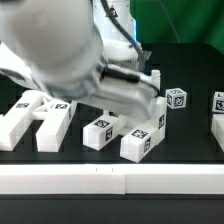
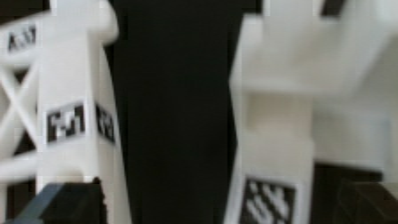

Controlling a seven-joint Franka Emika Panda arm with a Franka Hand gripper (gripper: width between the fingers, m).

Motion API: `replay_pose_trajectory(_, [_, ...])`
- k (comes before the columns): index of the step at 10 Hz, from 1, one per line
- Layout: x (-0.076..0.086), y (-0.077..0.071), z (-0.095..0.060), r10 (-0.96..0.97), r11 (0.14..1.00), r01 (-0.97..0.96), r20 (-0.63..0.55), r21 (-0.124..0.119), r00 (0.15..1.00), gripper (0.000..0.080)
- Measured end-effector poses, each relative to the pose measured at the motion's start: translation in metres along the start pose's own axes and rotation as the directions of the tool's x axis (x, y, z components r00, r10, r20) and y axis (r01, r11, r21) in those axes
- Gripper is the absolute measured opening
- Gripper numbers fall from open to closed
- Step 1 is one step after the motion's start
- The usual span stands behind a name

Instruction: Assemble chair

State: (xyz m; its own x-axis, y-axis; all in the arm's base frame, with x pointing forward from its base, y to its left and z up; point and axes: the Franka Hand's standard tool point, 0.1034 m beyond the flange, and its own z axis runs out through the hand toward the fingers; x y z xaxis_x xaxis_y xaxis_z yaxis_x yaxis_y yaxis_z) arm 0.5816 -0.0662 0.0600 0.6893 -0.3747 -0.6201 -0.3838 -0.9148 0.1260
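Hanging low over the black surface (image 1: 195, 70), the blurred gripper (image 1: 148, 98) is open amid loose white chair parts (image 1: 140, 140), the H-shaped frame (image 1: 40, 122) lying toward the exterior view's left.

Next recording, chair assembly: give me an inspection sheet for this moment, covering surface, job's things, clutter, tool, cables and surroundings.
Surface: black tabletop, with a white rail along its near edge.
Job's things: glossy white chunky plastic chair parts with black-and-white square tags, lying loose: a forked frame at the exterior view's left, one part with two thick legs in the middle, smaller pieces towards the right.
Clutter: nothing seen.
Tool: the tool ends the blurred white robot arm, low over the middle part; open.
Cables: dark cable behind the arm.
Surroundings: green backdrop behind the white robot base.
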Motion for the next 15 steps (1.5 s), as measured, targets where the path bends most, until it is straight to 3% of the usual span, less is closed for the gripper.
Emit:
replay_pose_trajectory(5, [0.017,-0.016,-0.012,0.005,0.998,0.019,-0.353,0.066,0.936,0.0649])
replay_pose_trajectory(6, [0.014,-0.015,-0.014,-0.056,0.995,0.083,-0.41,0.049,0.91,0.0649])
replay_pose_trajectory(7, [0.007,-0.003,-0.015,-0.117,0.99,0.141,-0.413,0.029,0.903,0.0649])
replay_pose_trajectory(9, [0.007,0.022,-0.024,-0.146,0.985,0.172,-0.425,0.023,0.893,0.0649])
replay_pose_trajectory(10, [0.007,0.032,-0.02,-0.131,0.987,0.157,-0.42,0.03,0.898,0.0649])
replay_pose_trajectory(13, [0.012,0.029,-0.022,-0.127,0.987,0.156,-0.449,0.028,0.884,0.0649])
replay_pose_trajectory(14, [0.02,0.03,-0.027,-0.165,0.981,0.193,-0.527,-0.002,0.834,0.0649])
replay_pose_trajectory(15, [0.024,0.04,-0.026,-0.221,0.97,0.238,-0.612,-0.055,0.759,0.0649])
